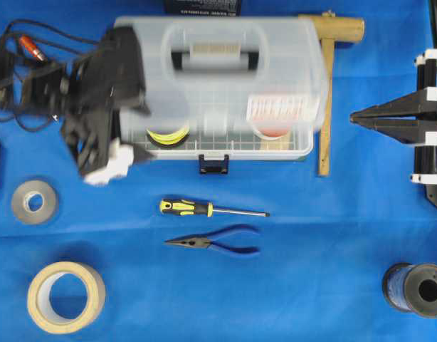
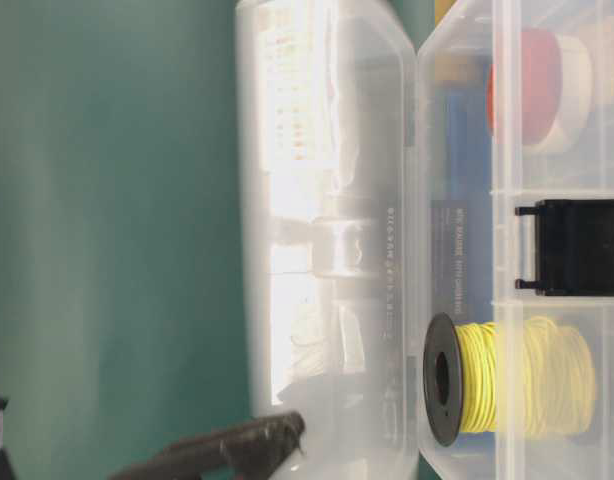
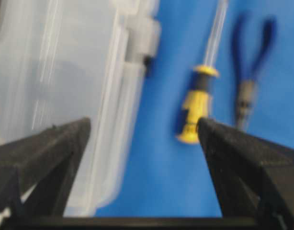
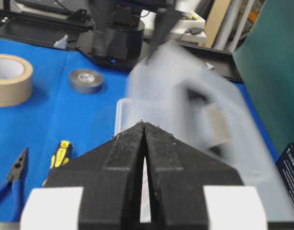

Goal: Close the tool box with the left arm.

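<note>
**Tool box lid partway down, left gripper wide open at its left end**

Blue cloth (image 1: 290, 285) covers the table; a green backdrop (image 2: 107, 200) stands behind it in the table-level view.

The tool box (image 1: 218, 92) sits at the far middle of the cloth, long axis running left to right in the overhead view, black front latch (image 1: 213, 164) facing the near edge. Its clear lid is blurred and hangs over the base, handle (image 1: 215, 57) on top; a strip of the base shows at the front.

Inside the tool box: a yellow wire spool (image 2: 517, 378) in the left front compartment, a red-and-white roll (image 2: 537, 85) in the right front one.

Left gripper (image 1: 108, 167) is at the tool box's left end, fingers (image 3: 51, 148) spread wide, nothing between them. Contact with the lid cannot be told through the blur.

Right gripper (image 1: 357, 117) is right of the tool box, well apart, jaws pressed together and empty.

Wooden mallet (image 1: 325, 100) lies against the tool box's right end.

In front of the tool box: masking tape (image 1: 65, 296), dark spool (image 1: 416, 290), grey tape (image 1: 35, 201), blue pliers (image 1: 215, 244), yellow screwdriver (image 1: 211, 209).
</note>
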`<control>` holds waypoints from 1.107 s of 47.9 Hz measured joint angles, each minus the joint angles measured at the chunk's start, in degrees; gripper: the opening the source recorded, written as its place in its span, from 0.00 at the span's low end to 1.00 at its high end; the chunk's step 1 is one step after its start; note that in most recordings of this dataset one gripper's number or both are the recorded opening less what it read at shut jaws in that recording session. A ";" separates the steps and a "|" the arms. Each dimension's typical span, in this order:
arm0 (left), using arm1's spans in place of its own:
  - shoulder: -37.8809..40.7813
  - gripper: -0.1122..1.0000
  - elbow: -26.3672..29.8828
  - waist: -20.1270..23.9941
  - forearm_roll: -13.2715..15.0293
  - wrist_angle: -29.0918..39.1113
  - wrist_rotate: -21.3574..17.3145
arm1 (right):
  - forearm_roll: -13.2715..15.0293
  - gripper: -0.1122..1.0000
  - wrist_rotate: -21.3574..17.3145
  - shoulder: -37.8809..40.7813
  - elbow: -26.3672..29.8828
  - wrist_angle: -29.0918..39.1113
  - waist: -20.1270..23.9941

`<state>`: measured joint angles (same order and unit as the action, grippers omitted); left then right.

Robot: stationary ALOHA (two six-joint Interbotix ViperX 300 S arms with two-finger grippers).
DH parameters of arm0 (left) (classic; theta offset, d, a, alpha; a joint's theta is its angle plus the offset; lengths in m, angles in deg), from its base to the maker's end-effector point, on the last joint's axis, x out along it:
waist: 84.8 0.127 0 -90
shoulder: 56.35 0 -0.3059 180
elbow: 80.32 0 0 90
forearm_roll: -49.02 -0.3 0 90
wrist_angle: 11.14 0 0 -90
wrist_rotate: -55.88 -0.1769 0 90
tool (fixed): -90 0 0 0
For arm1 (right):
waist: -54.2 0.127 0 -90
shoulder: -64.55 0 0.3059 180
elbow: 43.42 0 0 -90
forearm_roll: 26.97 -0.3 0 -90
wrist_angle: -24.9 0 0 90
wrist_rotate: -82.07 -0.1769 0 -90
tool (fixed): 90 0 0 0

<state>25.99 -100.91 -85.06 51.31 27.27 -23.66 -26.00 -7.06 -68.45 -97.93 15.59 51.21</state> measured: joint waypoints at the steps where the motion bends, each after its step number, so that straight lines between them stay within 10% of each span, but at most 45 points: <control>1: -0.18 0.88 -0.18 -1.41 0.00 0.00 1.14 | 0.00 0.10 0.00 0.00 0.00 0.00 0.00; 21: -10.63 0.88 -1.23 -9.49 -0.88 -3.52 5.19 | 0.00 0.10 0.00 -0.70 0.35 0.00 0.00; 53: -45.35 0.88 -31.29 -9.49 -1.05 -26.98 -11.25 | 0.09 0.10 -0.18 -1.41 0.44 0.09 0.00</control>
<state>-19.37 -132.20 -94.55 50.25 0.29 -34.91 -25.91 -7.23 -69.86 -97.49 15.67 51.21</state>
